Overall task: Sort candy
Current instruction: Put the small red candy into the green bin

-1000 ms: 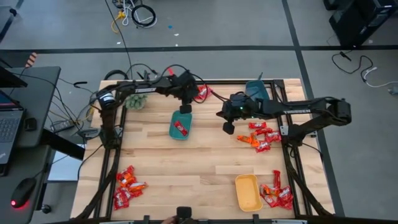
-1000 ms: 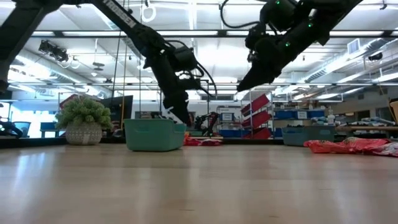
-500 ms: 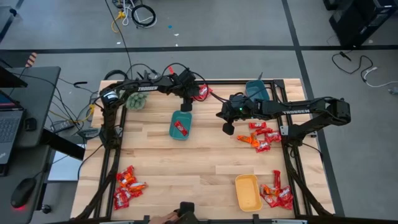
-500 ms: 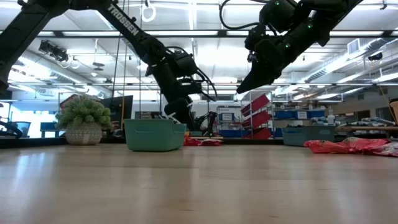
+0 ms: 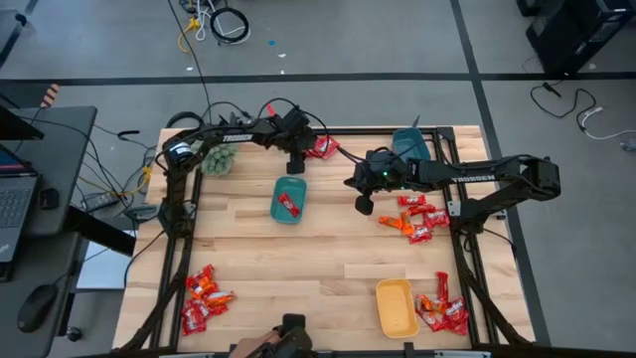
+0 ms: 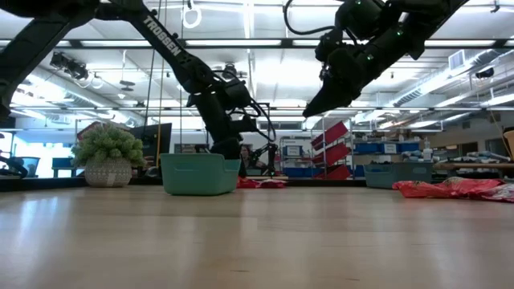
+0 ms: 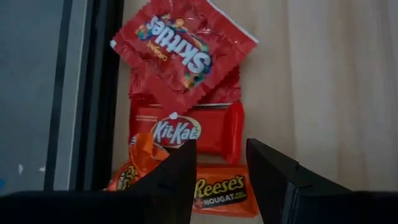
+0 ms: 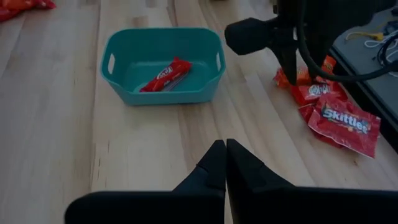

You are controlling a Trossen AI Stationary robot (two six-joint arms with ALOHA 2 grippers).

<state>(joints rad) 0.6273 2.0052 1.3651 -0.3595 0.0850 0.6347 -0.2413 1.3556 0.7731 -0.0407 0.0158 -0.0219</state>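
Note:
A small heap of candy lies at the table's far edge: a red Skittles pack (image 7: 180,53), a red KitKat (image 7: 186,130), an orange Reese's bar (image 7: 221,190). My left gripper (image 7: 221,180) hovers open over this heap (image 5: 320,147), its fingers on either side of the Reese's bar; I cannot tell whether they touch it. A teal tray (image 5: 288,199) near it holds one red KitKat (image 8: 165,74). My right gripper (image 8: 224,155) hangs shut above the table's middle (image 5: 364,204), holding nothing.
More candy lies in heaps at the right (image 5: 412,217), near right (image 5: 442,310) and near left (image 5: 204,298). A yellow tray (image 5: 396,306) sits near the front, a blue tray (image 5: 409,144) at the far right, a fuzzy green plant (image 5: 217,159) at the far left. A person's hand (image 5: 268,346) shows at the near edge.
My left gripper has gone a little way down, over the candy heap at the table's far edge. The KitKat stays in the tray. My right arm has kept still.

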